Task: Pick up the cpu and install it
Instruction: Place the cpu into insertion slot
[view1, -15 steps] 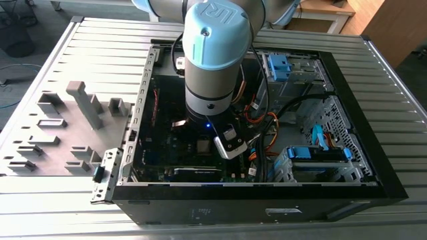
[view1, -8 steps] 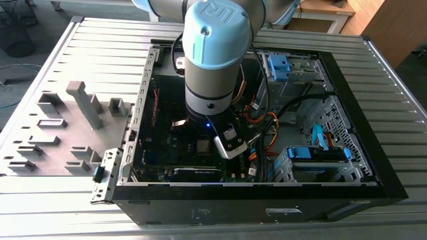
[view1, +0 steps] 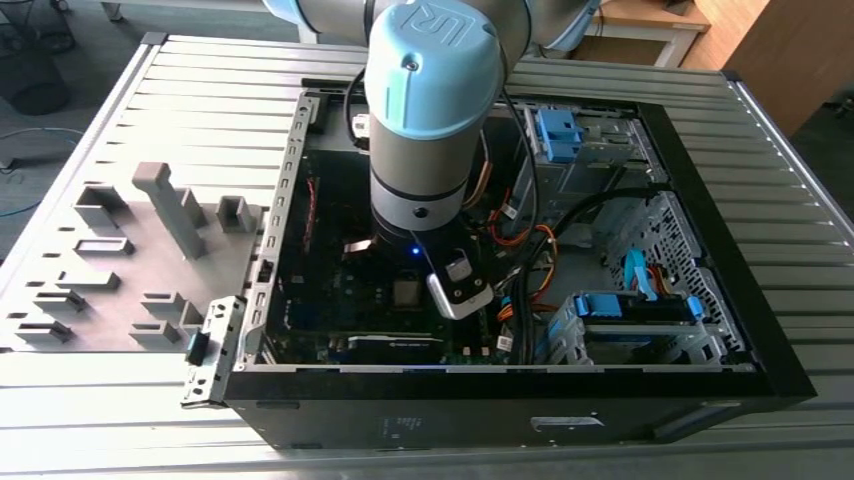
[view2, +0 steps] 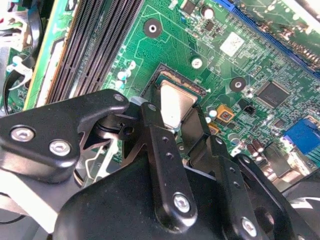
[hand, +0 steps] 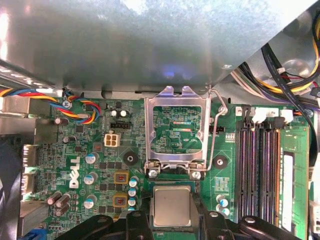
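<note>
1. In the exterior view, a single robot arm (view1: 424, 120) reaches down into an open computer case (view1: 787, 390). A grey tray (view1: 40, 300) of plastic blocks lies on the table at the exterior view's left, well apart from the work.
2. The gripper (view2: 176, 114) hangs over the green motherboard (hand: 100, 165). Its two dark fingers (view2: 155, 132) are closed against opposite edges of the cpu (view2: 175, 100), which looks clamped between them.
3. The cpu, a silvery square, lies directly between the fingertips with its metal top facing the cameras in both wrist views. Being square, it has no long axis to speak of, and its sides run parallel to the fingers' inner faces.
4. Directly beneath the chip is the dark-framed socket (view2: 172, 76), its rim showing just past the chip's far edge.
5. The metal load plate (hand: 177, 100) is flipped open just beyond the socket, on the side away from the gripper body. The memory slots (hand: 255, 165) run alongside.
6. It is hard to tell whether the chip is seated in the socket or held a shade above it. In the second wrist view it seems slightly tilted against the frame, so the install appears close but unconfirmed.
</note>
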